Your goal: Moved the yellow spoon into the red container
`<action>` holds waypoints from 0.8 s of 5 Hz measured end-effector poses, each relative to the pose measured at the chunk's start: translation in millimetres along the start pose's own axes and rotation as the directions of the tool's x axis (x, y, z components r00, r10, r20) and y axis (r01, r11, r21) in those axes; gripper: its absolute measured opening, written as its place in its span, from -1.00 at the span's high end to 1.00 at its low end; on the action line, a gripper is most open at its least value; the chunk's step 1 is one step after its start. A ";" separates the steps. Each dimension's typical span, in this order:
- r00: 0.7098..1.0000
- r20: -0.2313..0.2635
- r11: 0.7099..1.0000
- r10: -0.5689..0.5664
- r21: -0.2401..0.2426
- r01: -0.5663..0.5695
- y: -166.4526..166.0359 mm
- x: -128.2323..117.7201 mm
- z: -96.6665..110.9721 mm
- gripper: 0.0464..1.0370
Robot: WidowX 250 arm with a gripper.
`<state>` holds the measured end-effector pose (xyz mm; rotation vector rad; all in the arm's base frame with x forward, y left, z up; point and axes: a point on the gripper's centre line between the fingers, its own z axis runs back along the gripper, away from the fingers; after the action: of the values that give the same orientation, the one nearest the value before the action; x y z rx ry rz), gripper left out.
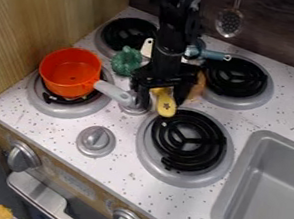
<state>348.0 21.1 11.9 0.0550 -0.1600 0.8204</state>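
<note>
The black gripper (160,94) hangs over the middle of the stovetop, open, its two fingers apart on the left and right of the yellow spoon (166,107). The spoon's rounded yellow end with a small dark star mark points toward the front burner, while its rear part is hidden under the gripper. To the left, the red container (67,72), an orange-red pot, rests on the left front burner. Its grey handle extends right, close to the gripper's left finger.
Beside the pot stands a green lumpy toy (126,61). Behind the arm lies a blue-handled item (213,55), and an orange-brown object (197,87) is right of the gripper. A black coil burner (187,141) is in front, with a grey sink (234,193) at the right.
</note>
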 end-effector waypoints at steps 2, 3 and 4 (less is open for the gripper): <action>1.000 -0.014 1.000 0.022 -0.001 -0.022 -2.4 -1.4 -3.2 -0.26; 1.000 -0.024 1.000 0.019 0.000 -0.019 -1.7 -1.4 -3.3 0.21; 0.999 -0.030 1.000 0.012 0.002 -0.012 -1.5 -2.7 -2.2 0.22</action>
<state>347.5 18.4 9.3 0.0438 -0.1312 0.8332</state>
